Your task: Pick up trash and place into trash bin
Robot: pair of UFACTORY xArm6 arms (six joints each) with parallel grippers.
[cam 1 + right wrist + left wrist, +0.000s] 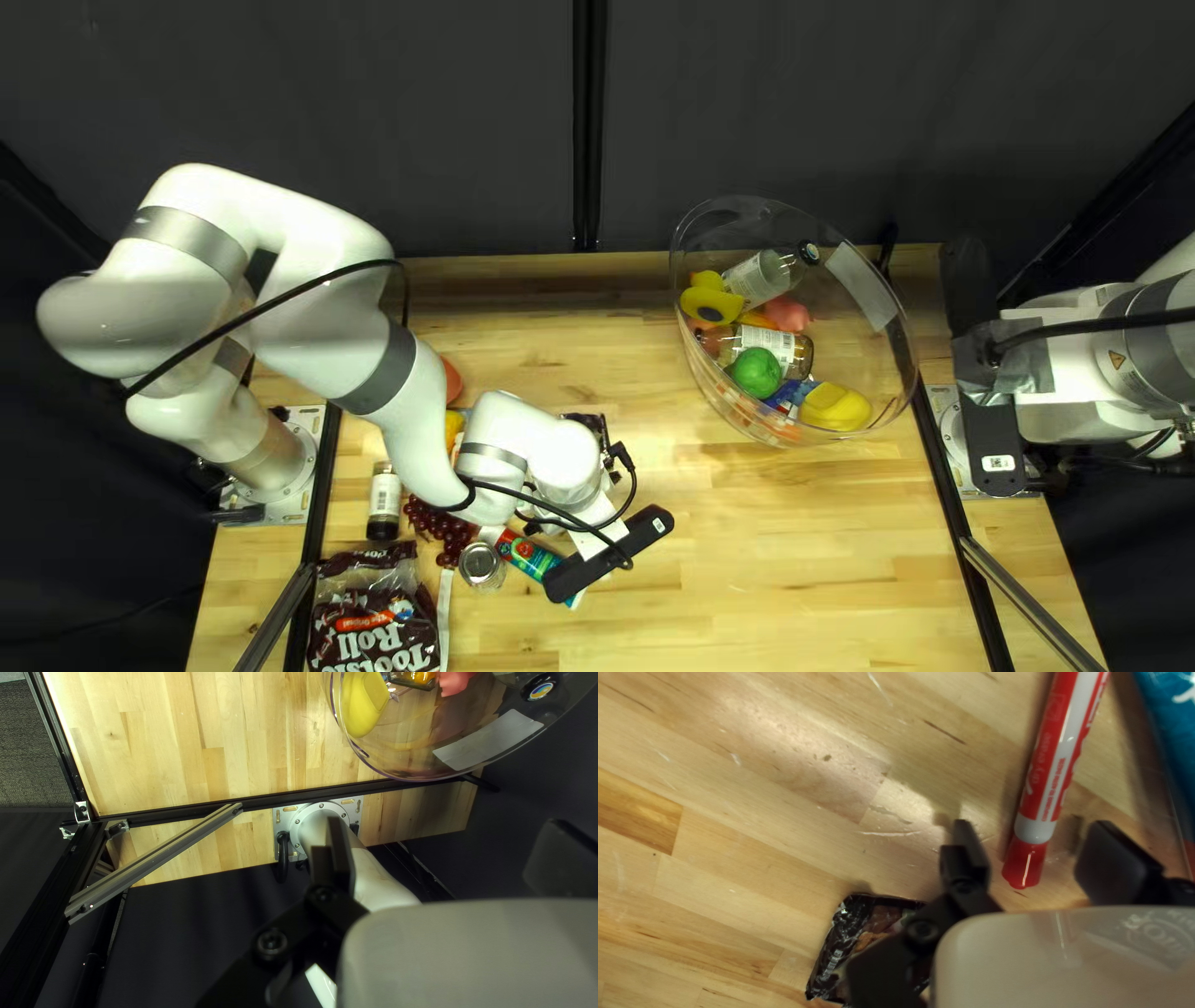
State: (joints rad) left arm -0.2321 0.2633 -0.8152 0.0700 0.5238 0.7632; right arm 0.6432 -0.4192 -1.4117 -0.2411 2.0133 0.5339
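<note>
A red-and-white marker with a red cap (pixel 1025 866) lies on the wooden tabletop (pixel 772 548); its cap end is in the gap between the fingers of the left gripper (pixel 598 517), which stand wide apart and grip nothing. A teal packet (pixel 1167 740) lies alongside the marker, near one finger. A shiny black-edged wrapper (pixel 837 946) is by the other finger, partly hidden by the gripper's links.

Toward the near left, a silver can (pixel 482 568) sits between a dark red bead-like cluster (pixel 438 529) and a green-and-red tube (pixel 529 555). A dark-capped bottle with a white label (pixel 385 495) and a large brown candy bag (pixel 374 622) are close to the black rail on the left side.

A broad stretch of tabletop separates the left gripper from the large clear plastic bowl (pixel 692 364), which holds bottles, a green ball and yellow things near the far edge. Right of its rim is the right gripper (pixel 1043 388), fingers well apart, holding nothing.
</note>
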